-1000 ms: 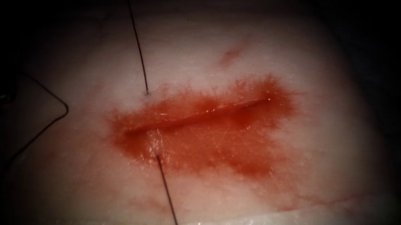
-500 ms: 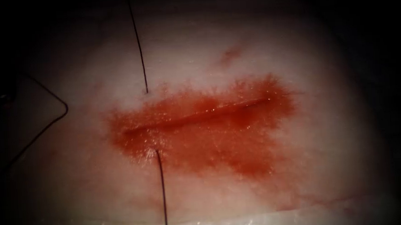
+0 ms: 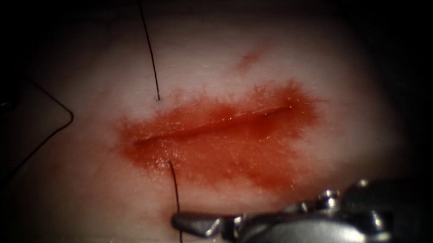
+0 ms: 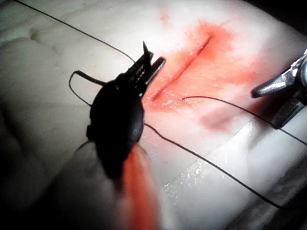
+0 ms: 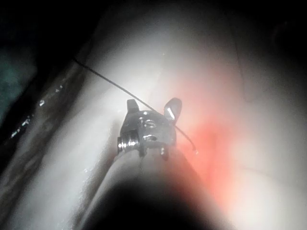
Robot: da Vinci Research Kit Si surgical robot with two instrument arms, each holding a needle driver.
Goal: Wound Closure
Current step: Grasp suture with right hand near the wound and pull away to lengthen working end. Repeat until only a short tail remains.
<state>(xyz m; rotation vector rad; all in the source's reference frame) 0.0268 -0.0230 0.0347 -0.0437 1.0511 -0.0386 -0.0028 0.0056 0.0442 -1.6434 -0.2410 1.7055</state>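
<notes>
R tool: right tool is seen low at the tissue's near edge, tip pointing twd the thread; jaws are spread wide, nothing gripped; the strand is seen lying across/between them in the right wrist view
L tool: left tool is held off the cut's left end; jaws are pressed together on what is read as the needle, a thin dark point standing past them; where along the curve can't be told; needle is clear of the tissue
Thread: it is run thru the tissue near the left end of the cut, one limb on each side
Fluid: red fluid is spread round the cut
Step, prob.: strand to be taken by R jaws
Done well: strand only should be closed on, away from the exit hole; tissue shouldn't be nipped; pull is best kept along the strand, w/o sideways drag
</notes>
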